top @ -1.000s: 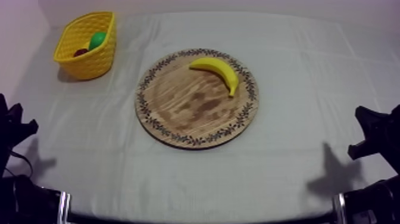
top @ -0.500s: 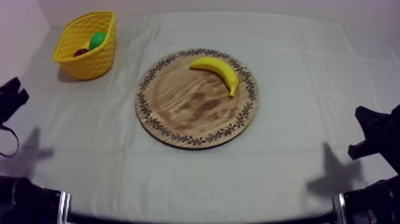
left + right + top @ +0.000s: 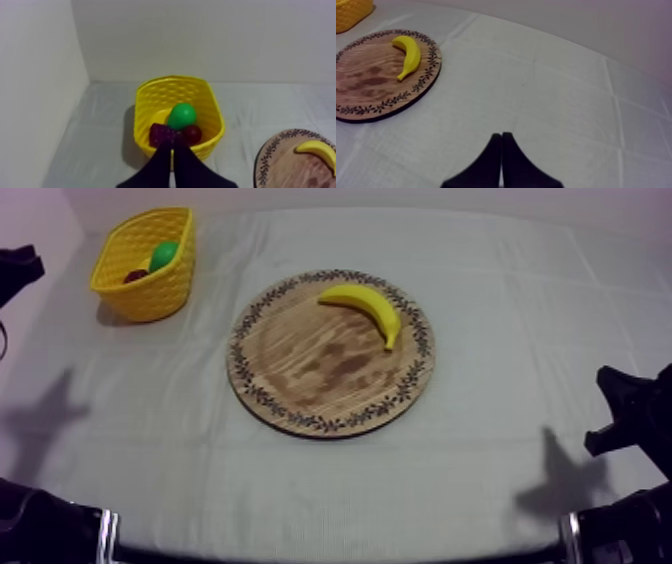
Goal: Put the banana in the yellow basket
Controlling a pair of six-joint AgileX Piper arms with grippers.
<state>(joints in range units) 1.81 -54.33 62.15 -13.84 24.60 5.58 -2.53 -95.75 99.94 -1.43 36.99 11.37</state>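
Note:
A yellow banana (image 3: pixel 365 305) lies on the far right part of the round wooden board (image 3: pixel 320 378) in the middle of the table. The yellow basket (image 3: pixel 112 286) stands at the far left and holds a green pear (image 3: pixel 163 255). My left gripper (image 3: pixel 24 268) hovers at the table's left edge, beside the basket. In the left wrist view its fingers (image 3: pixel 172 146) lie together, shut on nothing, just in front of the basket (image 3: pixel 212 110). My right gripper (image 3: pixel 615 410) rests low at the right, shut (image 3: pixel 501 136), well apart from the banana (image 3: pixel 408 55).
Inside the basket, beside the pear (image 3: pixel 181 115), lie dark grapes (image 3: pixel 161 133) and a small red fruit (image 3: pixel 192 133). A wall runs close behind and to the left of the basket. Bare cloth surrounds the board (image 3: pixel 371 85).
My left arm has lifted from its low resting place and travelled toward the far left, up beside the basket. The right arm, banana and board have stayed put.

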